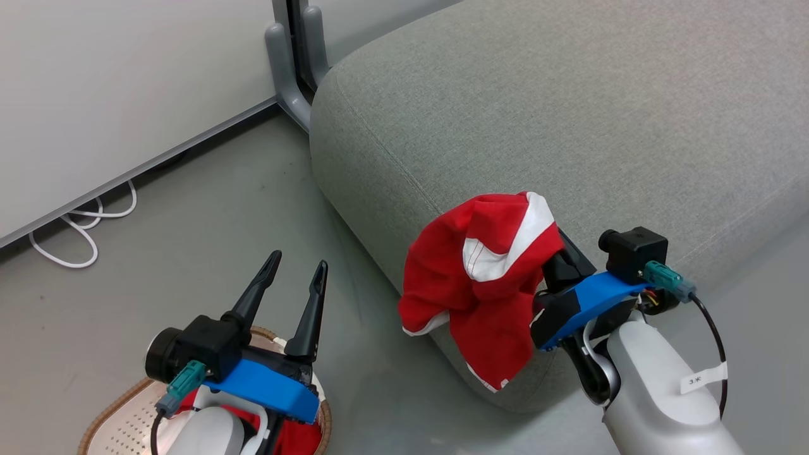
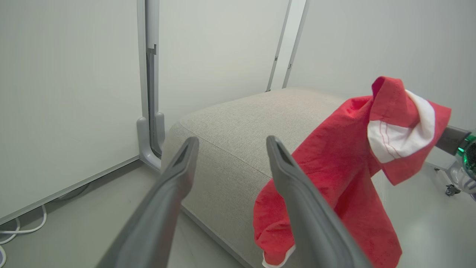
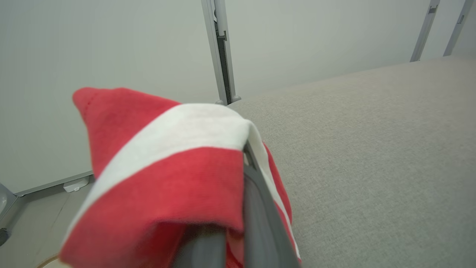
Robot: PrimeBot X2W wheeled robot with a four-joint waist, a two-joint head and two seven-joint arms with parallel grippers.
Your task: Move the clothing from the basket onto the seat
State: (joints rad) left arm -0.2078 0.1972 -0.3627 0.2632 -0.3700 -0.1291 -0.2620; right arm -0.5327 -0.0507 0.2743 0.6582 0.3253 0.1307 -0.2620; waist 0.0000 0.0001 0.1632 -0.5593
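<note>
Right jaws are clamped shut on the red garment (image 1: 471,284) with the white stripe, and the fabric's bunched over them and drooping down. It's hanging right at the front corner of the grey seat (image 1: 569,114), draped in front of its side, not lying on top. Left jaws are spread wide with nothing in them, hovering over the basket (image 1: 126,423) on the floor, where more red clothing (image 1: 296,439) sits inside.

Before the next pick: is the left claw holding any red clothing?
No, the left claw stands open, with nothing between its two long dark fingers.
</note>
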